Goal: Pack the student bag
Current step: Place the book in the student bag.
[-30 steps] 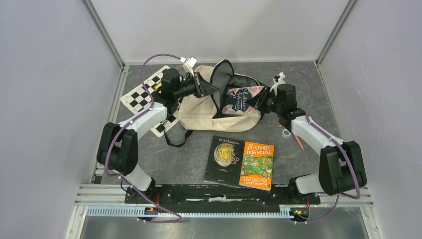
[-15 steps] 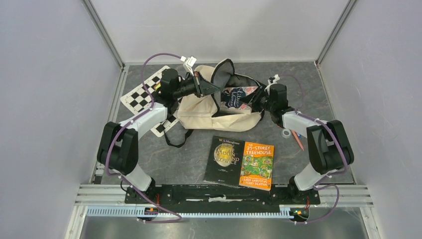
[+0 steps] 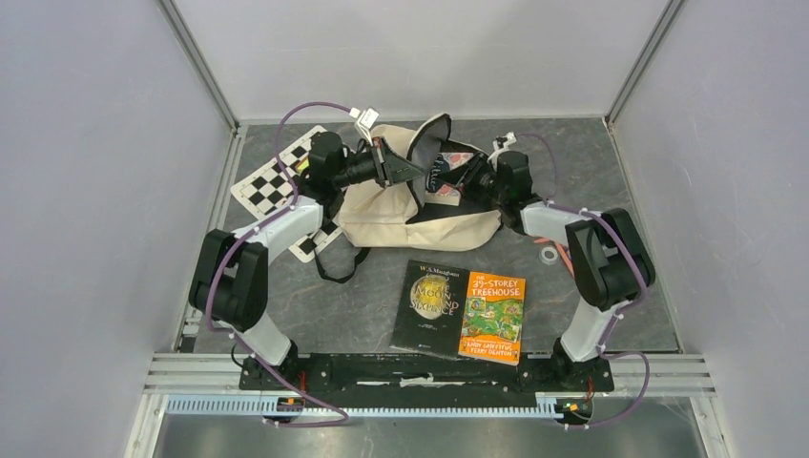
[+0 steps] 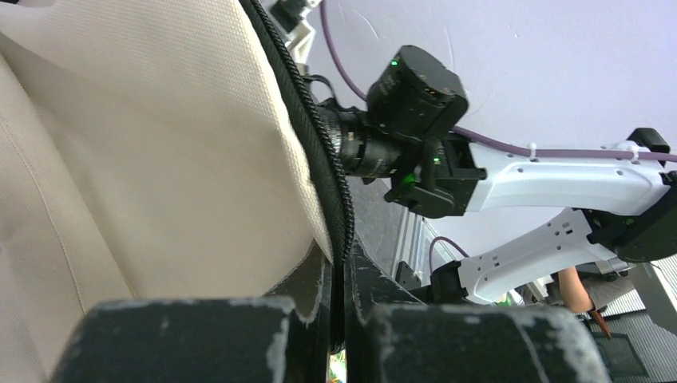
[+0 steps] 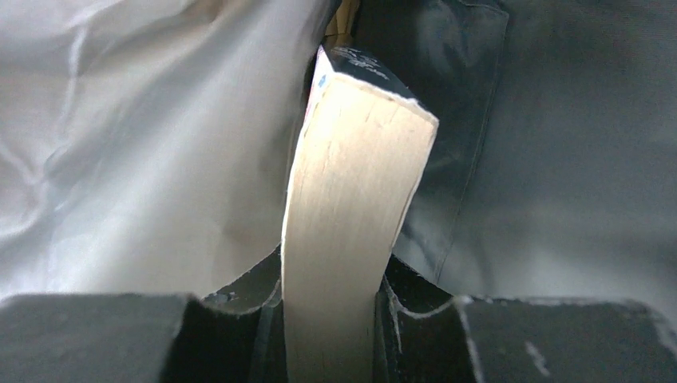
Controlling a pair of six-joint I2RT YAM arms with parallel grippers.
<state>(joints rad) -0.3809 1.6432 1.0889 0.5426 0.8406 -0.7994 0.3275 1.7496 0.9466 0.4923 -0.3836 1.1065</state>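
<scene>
Top external: student bag (image 3: 420, 215), cream canvas, lies at the far middle of the counter (image 3: 324, 305), mouth open. Left fingers (image 3: 389, 164) closed on its raised flap edge. Right fingers (image 3: 469, 177) in the mouth, gripping a paperback (image 3: 441, 175). Black book (image 3: 430, 307) and orange book (image 3: 492, 317) lie side by side, nearer the arm bases. Checkerboard (image 3: 275, 181) lies left of the bag.

Left wrist: fingers pinched tight on the bag's black zipper trim (image 4: 323, 159).

Right wrist: fingers clamp the paperback's page edge; grey lining (image 5: 144, 159) surrounds it.
</scene>
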